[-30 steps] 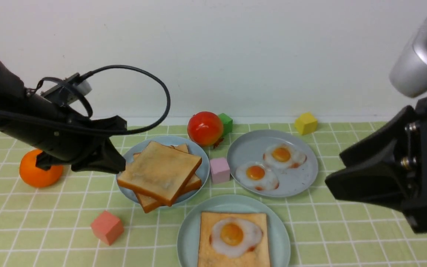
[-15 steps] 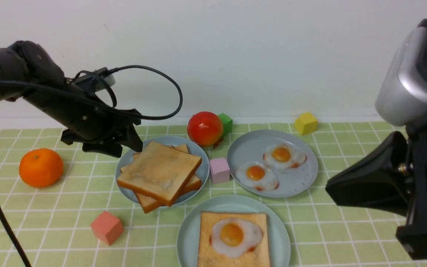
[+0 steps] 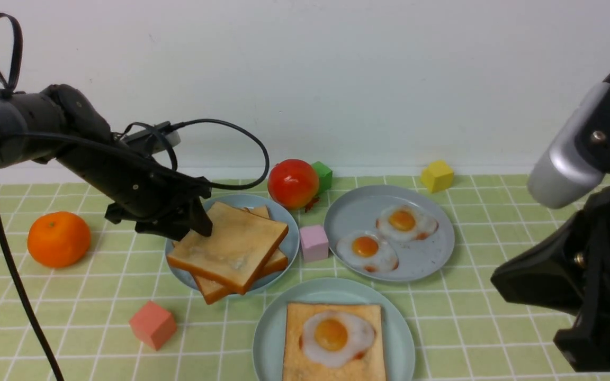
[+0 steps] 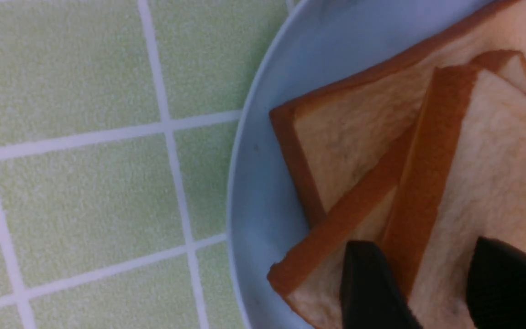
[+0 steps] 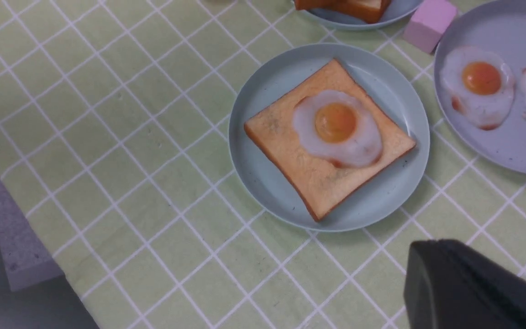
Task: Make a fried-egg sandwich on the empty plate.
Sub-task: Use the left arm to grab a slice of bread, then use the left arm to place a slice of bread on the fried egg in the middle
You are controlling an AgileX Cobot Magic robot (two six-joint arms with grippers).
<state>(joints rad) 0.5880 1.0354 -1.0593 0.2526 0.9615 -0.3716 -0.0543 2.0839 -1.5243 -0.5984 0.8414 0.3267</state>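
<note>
The mint-green plate (image 3: 270,330) at the front centre holds one toast slice (image 3: 297,323) with a fried egg (image 3: 335,336) on top; both also show in the right wrist view, plate (image 5: 263,183) and egg (image 5: 338,128). Three more toast slices are stacked on the light-blue plate (image 3: 290,241), the top slice (image 3: 236,243) lying askew. My left gripper (image 3: 199,225) is open at the top slice's left corner. In the left wrist view (image 4: 432,290) its fingers straddle the crust edge. My right gripper (image 3: 498,275) is shut and empty, raised at the right (image 5: 427,278).
A grey plate (image 3: 427,262) holds two more eggs (image 3: 366,248). Around are an orange (image 3: 57,239), a tomato (image 3: 293,182), and pink (image 3: 313,242), green (image 3: 323,174), yellow (image 3: 436,175) and salmon (image 3: 152,324) cubes.
My left arm has moved down and slightly right at the toast stack's left corner. My right arm has shifted lower in the view.
</note>
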